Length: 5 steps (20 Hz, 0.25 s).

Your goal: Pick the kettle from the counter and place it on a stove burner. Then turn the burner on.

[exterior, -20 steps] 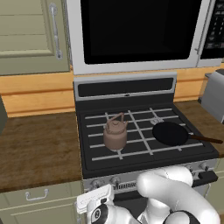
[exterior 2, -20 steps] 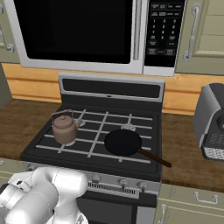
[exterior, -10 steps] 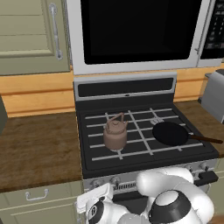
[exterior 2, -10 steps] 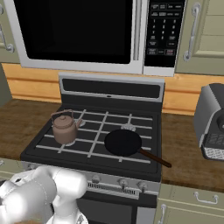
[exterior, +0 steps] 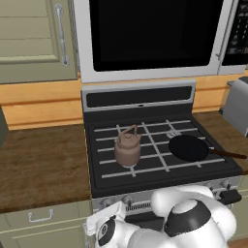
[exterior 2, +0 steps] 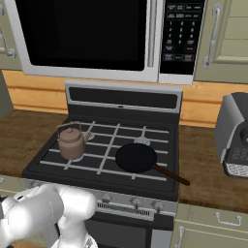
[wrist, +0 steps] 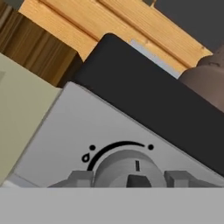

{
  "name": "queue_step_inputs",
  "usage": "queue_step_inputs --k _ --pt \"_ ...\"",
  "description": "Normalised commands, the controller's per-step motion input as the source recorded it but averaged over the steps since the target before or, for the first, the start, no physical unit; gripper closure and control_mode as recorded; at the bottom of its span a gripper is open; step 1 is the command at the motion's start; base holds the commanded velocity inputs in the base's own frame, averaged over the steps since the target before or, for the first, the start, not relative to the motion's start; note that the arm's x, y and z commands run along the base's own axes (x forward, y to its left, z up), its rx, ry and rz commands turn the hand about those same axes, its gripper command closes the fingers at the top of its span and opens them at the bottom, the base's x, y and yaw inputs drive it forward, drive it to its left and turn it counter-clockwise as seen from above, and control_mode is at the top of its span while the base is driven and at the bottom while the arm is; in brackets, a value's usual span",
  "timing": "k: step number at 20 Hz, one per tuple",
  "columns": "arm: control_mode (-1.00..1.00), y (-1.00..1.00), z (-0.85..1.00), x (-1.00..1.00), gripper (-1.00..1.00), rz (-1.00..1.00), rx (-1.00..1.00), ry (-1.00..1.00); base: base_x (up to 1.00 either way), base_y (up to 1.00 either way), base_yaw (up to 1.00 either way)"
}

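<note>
On the front-left burner of the black stove top sits the small squat brownish-mauve metal kettle (exterior: pixel 127 148), off the dark brown wood-grain counter (exterior: pixel 41 167), so the placing looks done. Right of it, toward the stove's front-right corner, lies a black frying pan (exterior: pixel 189 147). Lighting the burner is left: the hand view shows the gripper (wrist: pixel 127 177) close at a round grey knob (wrist: pixel 127 167) on the silver front panel, fingers apparently parted on either side. Actual contact cannot be told, as the tips are cut off.
</note>
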Motion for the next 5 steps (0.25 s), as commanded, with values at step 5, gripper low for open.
queue_step_inputs --k 5 --pt "-1.00 0.10 0.06 -0.02 -1.00 0.00 -0.11 -0.04 0.00 0.00 0.00"
